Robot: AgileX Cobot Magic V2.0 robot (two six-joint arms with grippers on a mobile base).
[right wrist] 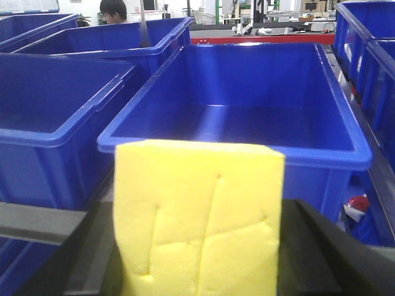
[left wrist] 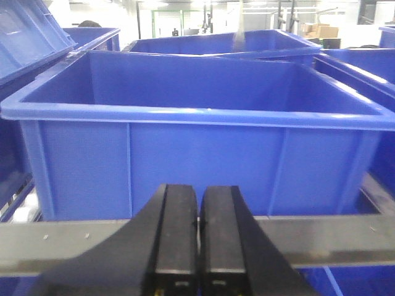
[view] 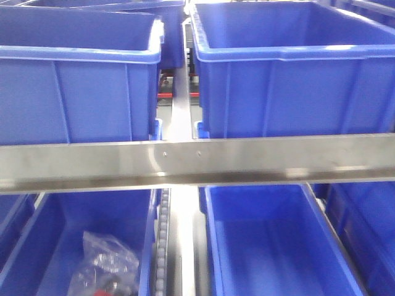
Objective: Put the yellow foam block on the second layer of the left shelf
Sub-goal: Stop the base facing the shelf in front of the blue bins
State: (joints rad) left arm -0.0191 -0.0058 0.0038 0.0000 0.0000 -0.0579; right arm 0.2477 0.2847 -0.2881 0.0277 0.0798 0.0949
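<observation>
The yellow foam block (right wrist: 197,216) fills the bottom centre of the right wrist view, creased on its facing side. My right gripper (right wrist: 199,259) is shut on it, and a dark finger (right wrist: 318,253) shows at each side. Behind the block stands a blue bin (right wrist: 234,145) with nothing visible inside. In the left wrist view my left gripper (left wrist: 199,191) is shut with nothing between its black fingers, above a grey shelf rail (left wrist: 55,243) and facing another blue bin (left wrist: 191,114). Neither gripper nor the block appears in the front view.
A metal shelf rail (view: 197,161) crosses the front view, with blue bins above (view: 80,61) and below (view: 265,246). The lower left bin holds a clear plastic bag (view: 105,265). A roller track (view: 162,246) runs between the bins. A person (right wrist: 114,9) stands far behind.
</observation>
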